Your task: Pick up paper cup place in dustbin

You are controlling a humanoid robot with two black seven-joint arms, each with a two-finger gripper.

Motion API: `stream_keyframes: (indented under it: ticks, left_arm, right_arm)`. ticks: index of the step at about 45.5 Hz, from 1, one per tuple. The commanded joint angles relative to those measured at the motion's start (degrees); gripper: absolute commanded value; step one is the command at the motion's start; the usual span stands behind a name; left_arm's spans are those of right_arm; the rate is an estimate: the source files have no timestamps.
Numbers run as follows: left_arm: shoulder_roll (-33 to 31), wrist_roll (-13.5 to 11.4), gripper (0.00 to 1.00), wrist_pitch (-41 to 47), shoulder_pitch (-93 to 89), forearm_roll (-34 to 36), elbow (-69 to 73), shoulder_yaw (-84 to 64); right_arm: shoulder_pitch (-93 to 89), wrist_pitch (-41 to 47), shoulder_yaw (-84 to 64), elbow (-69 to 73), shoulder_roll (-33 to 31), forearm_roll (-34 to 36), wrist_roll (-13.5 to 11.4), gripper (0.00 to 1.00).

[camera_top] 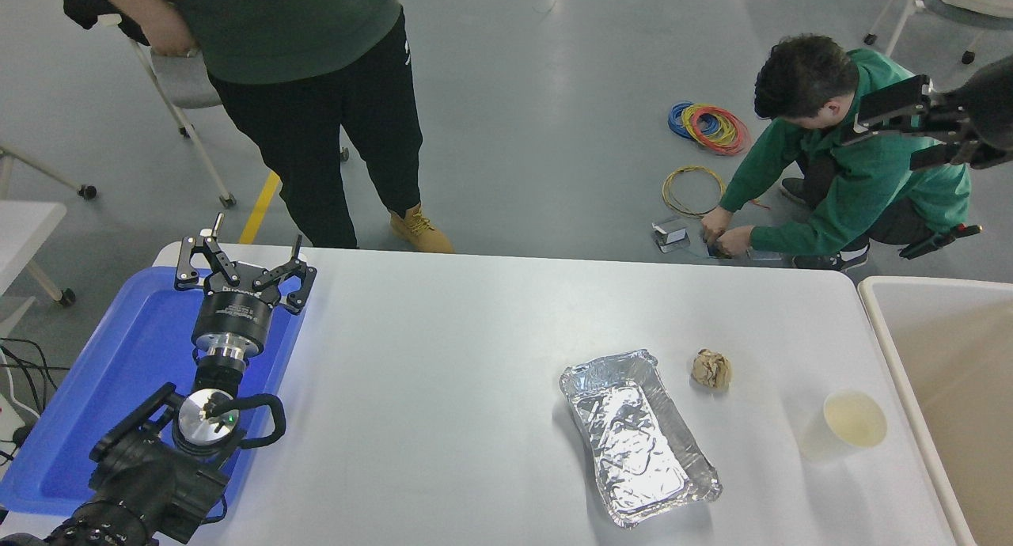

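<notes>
The paper cup (848, 425) stands upright near the table's right edge, white with a pale cream inside. Just right of it is the dustbin (880, 334), with a white rim and a beige interior, cut off by the picture's right side. My right gripper (888, 141) hangs high at the upper right, far above and behind the cup. It is open and holds nothing. My left gripper (242, 255) is parked open over the blue tray at the left.
A silver foil tray (638, 439) lies left of the cup, with a crumpled brown paper ball (711, 369) beside it. A blue tray (95, 388) sits at the table's left end. One person stands at the far side, and another crouches on the floor by cable coils.
</notes>
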Motion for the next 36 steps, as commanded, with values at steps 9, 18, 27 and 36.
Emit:
stream_keyframes:
  ticks: [9,18,27,36]
  left_arm:
    - [0.0,0.0,1.00,0.1,-0.1,0.0,0.0,0.0]
    - [0.0,0.0,1.00,0.1,-0.1,0.0,0.0,0.0]
    - [0.1,0.0,1.00,0.1,0.0,0.0,0.0,0.0]
    - [0.1,0.0,1.00,0.1,0.0,0.0,0.0,0.0]
  right_arm:
    - [3.3,1.7,-1.5,5.7,3.2,-0.4,-7.7,1.00]
    - [4.2,1.7,-0.3,11.0,3.7,-0.8,-9.8,1.00]
    - [5.4,1.7,2.0,17.3,4.0,-3.6,-11.0,1.00]
    - [4.9,1.7,6.9,21.0,4.3,-6.3,-11.0,1.00]
